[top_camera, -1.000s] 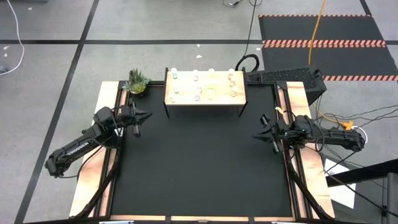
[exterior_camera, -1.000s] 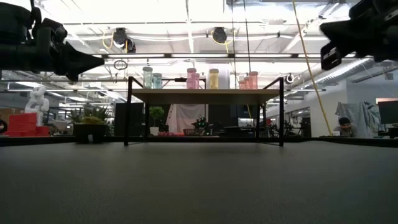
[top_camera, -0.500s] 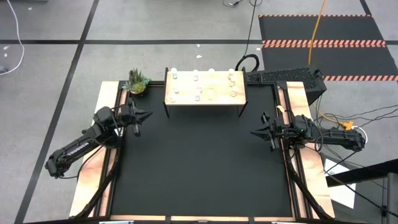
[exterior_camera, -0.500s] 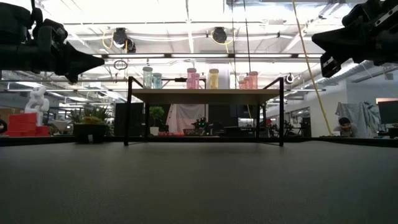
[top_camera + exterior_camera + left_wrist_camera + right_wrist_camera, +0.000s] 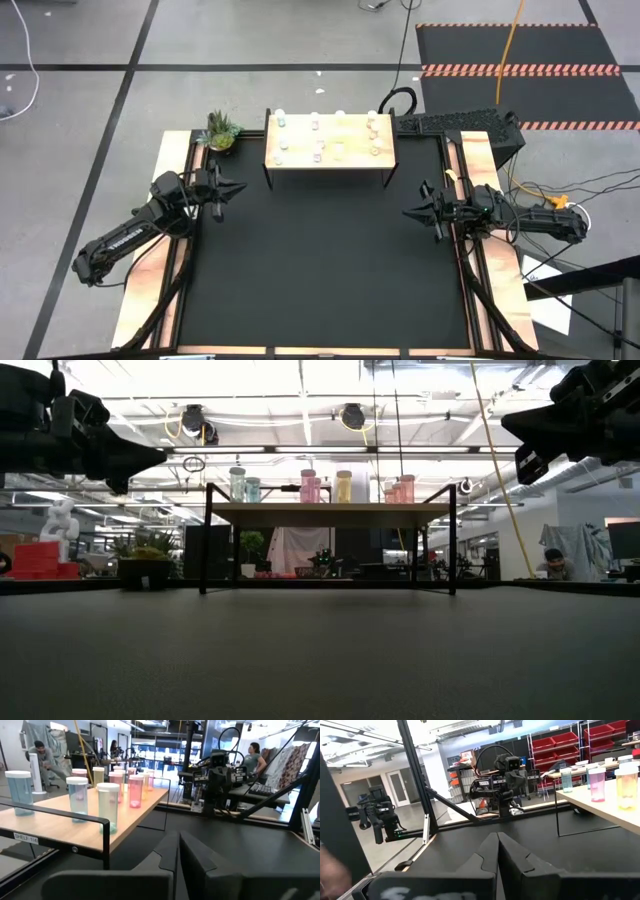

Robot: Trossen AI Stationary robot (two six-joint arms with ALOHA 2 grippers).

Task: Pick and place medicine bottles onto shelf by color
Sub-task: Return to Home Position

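We log left gripper near the table's left edge, right gripper near its right edge, both clenched on nothing. Medicine bottles stand in rows atop the shelf, far side.

The little medicine bottles, pale blue, pink and yellow, are standing upright in rows on the wooden shelf. They are sitting well apart from the jaws of the left gripper and the right gripper.

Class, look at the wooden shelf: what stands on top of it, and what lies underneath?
On the shelf stand the medicine bottles, in blue, pink and yellow tints. Underneath, the low view shows only bare table between its legs; from above the board hides that space.
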